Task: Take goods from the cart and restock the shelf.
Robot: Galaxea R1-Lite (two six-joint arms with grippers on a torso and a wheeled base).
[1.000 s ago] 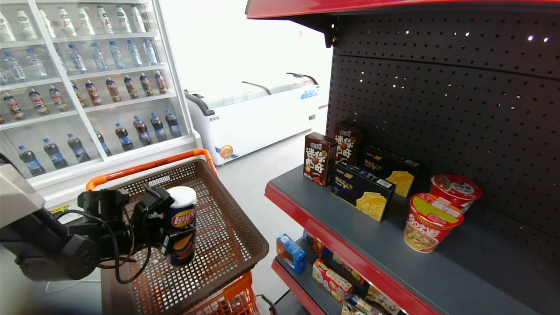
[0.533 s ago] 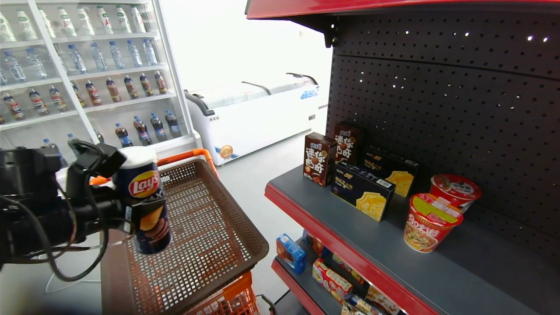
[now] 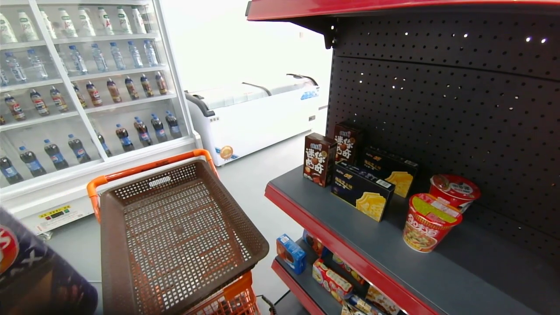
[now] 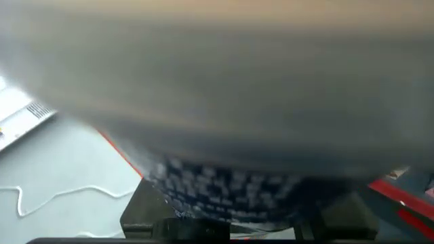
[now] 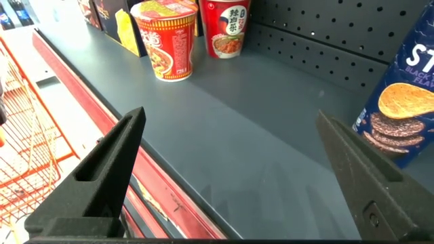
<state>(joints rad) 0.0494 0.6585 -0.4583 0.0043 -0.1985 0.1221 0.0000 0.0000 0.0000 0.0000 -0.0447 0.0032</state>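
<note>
A dark blue chip can hangs very close to the head camera at the lower left, left of the cart. The same chip can spans the left wrist view as a blur, with my left gripper shut on it. The brown cart basket holds nothing visible. In the right wrist view my right gripper stands open over the grey shelf board, with nothing between its fingers. A blue chip can stands on the board just beside it.
The shelf carries brown boxes, dark blue boxes and two red noodle cups; a blue chip can stands on its right part. A red lip edges it. Lower shelves hold snacks. A drinks fridge stands behind the cart.
My left arm has lifted the chip can out of the cart basket, up and to the left, close to the head camera. The shelf goods have not moved.
</note>
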